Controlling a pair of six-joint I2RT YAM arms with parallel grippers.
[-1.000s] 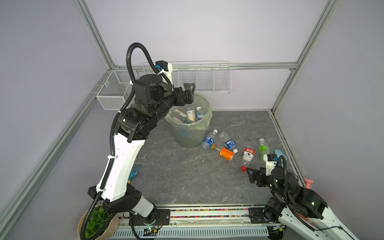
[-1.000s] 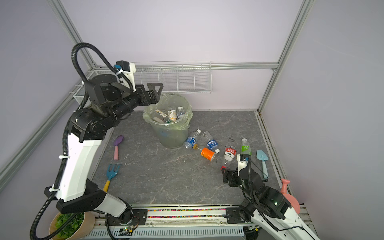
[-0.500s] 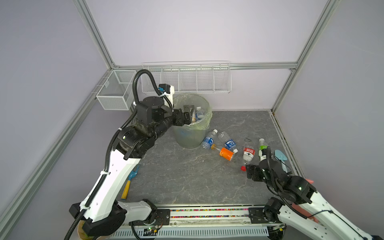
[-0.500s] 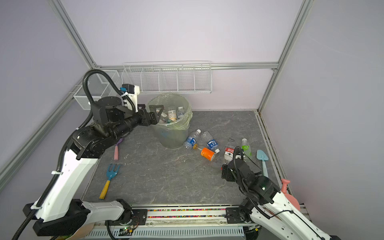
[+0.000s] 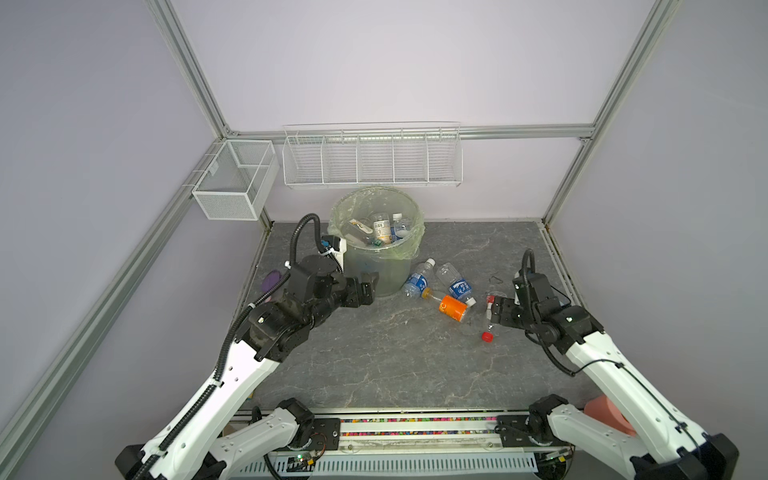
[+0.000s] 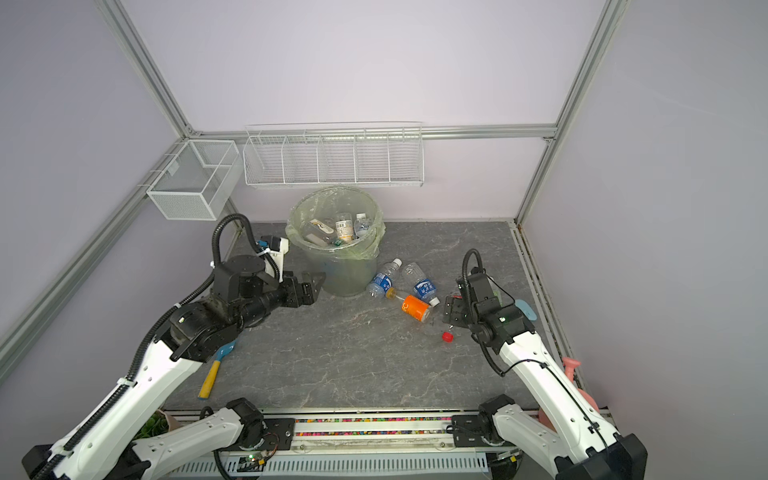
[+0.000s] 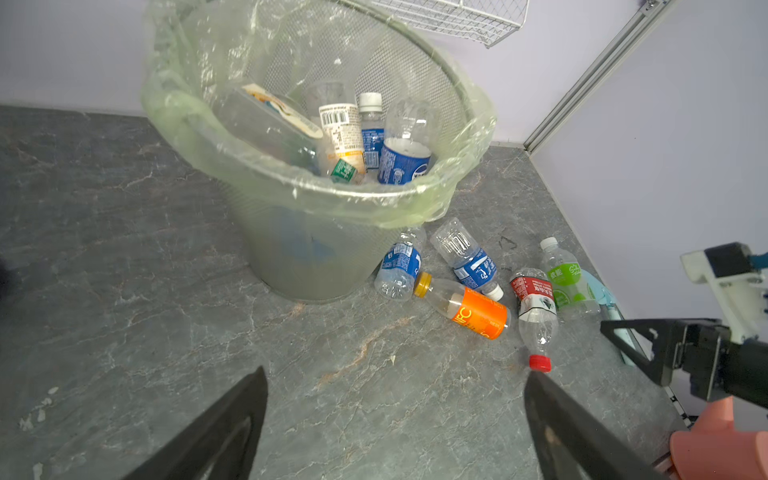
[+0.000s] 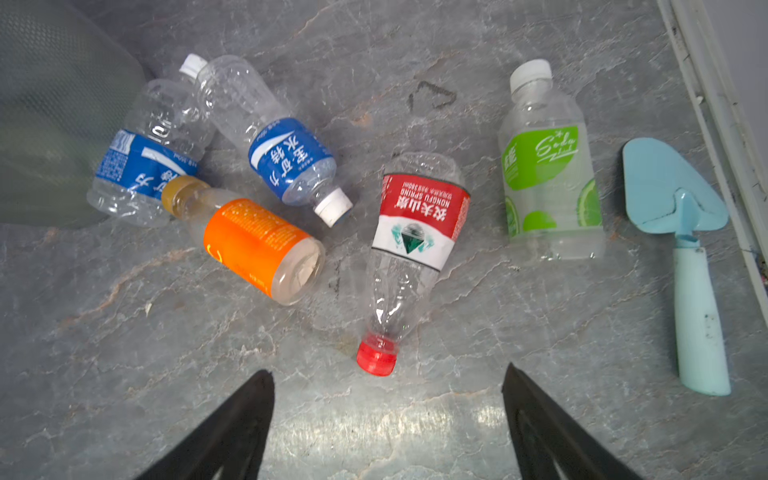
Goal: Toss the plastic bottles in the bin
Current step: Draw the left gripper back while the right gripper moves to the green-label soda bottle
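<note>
Right gripper [image 8: 387, 370] hangs spread wide and empty over the red-labelled bottle [image 8: 419, 216]. The left gripper [image 7: 395, 372], likewise wide and empty, hovers beside the bin [image 5: 376, 195], which holds several bottles. Others lie on the tabletop [image 5: 374, 353] nearby: green-labelled bottle [image 8: 544, 166], orange-labelled bottle [image 8: 253, 241], two blue-labelled bottles [image 8: 291, 158]. Empty and thin-walled, they look light, crushable and apt to roll. Pinch across the labelled belly, not the red cap [image 8: 376, 357].

Bare tabletop [image 8: 478, 332] flanking red-label bottle [image 8: 415, 216], orange-label bottle [image 8: 253, 241] near.

Overhead stereo pair — close wrist views
</note>
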